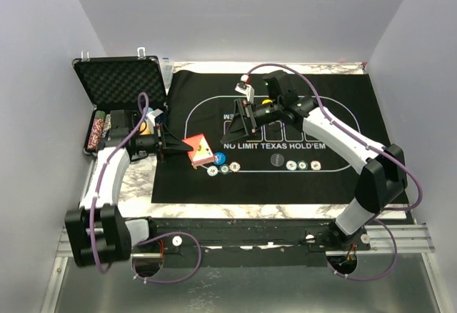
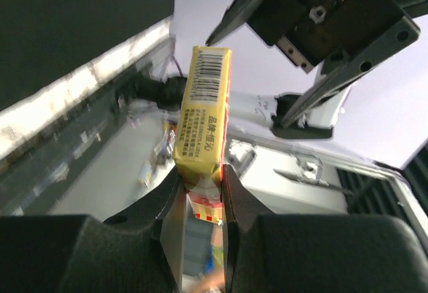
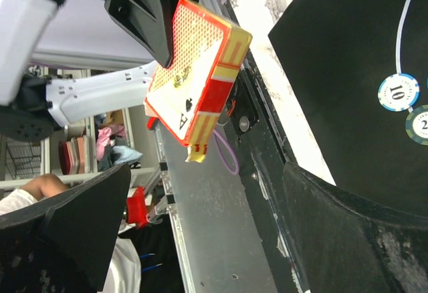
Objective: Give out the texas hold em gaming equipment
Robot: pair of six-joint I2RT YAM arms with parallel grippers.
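My left gripper point(image 1: 190, 147) is shut on a red-orange card box point(image 1: 200, 151), holding it just above the left part of the black mat. In the left wrist view the box point(image 2: 204, 116) stands up from between the fingers point(image 2: 237, 196), barcode side showing. My right gripper point(image 1: 240, 121) hangs open a little right of and beyond the box, holding nothing. The right wrist view shows the box point(image 3: 194, 79) ahead of the wide-open jaws point(image 3: 214, 226). Striped poker chips point(image 1: 223, 166) lie beside the box, more chips point(image 1: 303, 164) farther right, with a black disc point(image 1: 276, 159) between.
The black felt mat point(image 1: 343, 113) covers most of the marble table. An open black foam-lined case point(image 1: 118, 84) stands at the back left, with rows of chips point(image 1: 96, 128) in it. A yellow disc point(image 1: 265, 101) shows under the right arm. Two chips point(image 3: 399, 92) lie at the right wrist view's edge.
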